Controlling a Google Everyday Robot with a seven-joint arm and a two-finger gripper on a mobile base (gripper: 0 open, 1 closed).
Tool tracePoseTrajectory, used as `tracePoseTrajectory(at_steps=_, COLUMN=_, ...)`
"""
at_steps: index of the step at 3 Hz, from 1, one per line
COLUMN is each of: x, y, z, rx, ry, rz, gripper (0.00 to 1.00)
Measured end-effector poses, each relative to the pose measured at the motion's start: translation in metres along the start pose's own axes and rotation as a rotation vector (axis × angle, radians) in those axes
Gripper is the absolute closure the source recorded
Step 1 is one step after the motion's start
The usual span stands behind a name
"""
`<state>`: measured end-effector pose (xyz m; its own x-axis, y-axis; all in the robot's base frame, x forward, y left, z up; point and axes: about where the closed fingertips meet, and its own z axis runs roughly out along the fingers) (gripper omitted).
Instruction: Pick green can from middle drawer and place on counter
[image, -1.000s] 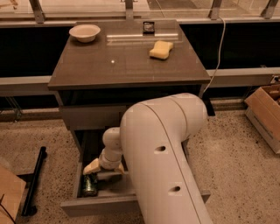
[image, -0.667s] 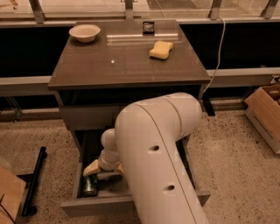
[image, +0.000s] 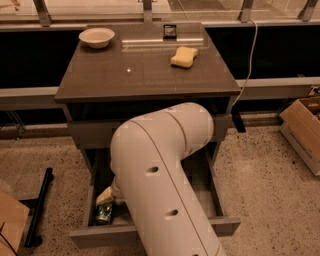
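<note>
The green can (image: 104, 214) stands in the front left corner of the open middle drawer (image: 150, 234), below the cabinet. My gripper (image: 106, 197) is down inside the drawer, just above the can and close to it; I cannot tell whether it touches the can. My bulky white arm (image: 160, 170) reaches down from the front and hides most of the drawer's floor. The counter (image: 145, 75) is the glossy grey-brown top above.
On the counter are a white bowl (image: 96, 36) at the back left, a yellow sponge (image: 184, 56) at the right and a small black item (image: 170, 31) at the back. A cardboard box (image: 305, 125) stands on the floor at right, a black stand (image: 37, 207) at left.
My arm's elbow has swung a little to the left and uncovers the right side of the drawer. The gripper stays low over the green can, which has not moved.
</note>
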<state>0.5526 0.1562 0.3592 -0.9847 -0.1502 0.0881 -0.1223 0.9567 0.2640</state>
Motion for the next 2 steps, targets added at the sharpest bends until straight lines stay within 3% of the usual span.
tracePoseTrajectory(at_steps=2, x=0.0036, y=-0.0015, z=0.0071, rx=-0.014, ry=0.011, rz=0.025, gripper=0.42)
